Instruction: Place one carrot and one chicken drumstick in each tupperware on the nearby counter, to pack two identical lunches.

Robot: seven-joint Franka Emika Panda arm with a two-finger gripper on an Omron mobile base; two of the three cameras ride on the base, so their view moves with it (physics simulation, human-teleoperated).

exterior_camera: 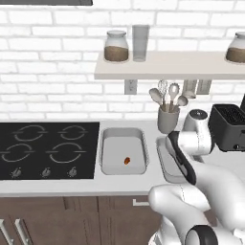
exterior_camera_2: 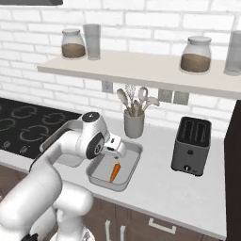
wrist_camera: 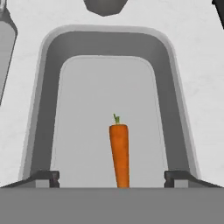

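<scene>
Now the end effector (wrist_camera: 112,179) hangs with its fingers wide apart over a tupperware (wrist_camera: 48,96), where a carrot (wrist_camera: 119,153) lies at lower centre. Left of frame, another tupperware (exterior_camera: 106,143) on the bench (exterior_camera: 52,185) holds a chicken drumstick (exterior_camera: 127,161).

Carrot (wrist_camera: 119,153) lies flat inside grey tupperware (wrist_camera: 48,109).

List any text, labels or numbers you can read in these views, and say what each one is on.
None: no readable text in any view.
The black stovetop bears only ring outlines and knobs.
The two brown-filled glass jars have no labels.
The dark grey toaster shows no brand.
</scene>
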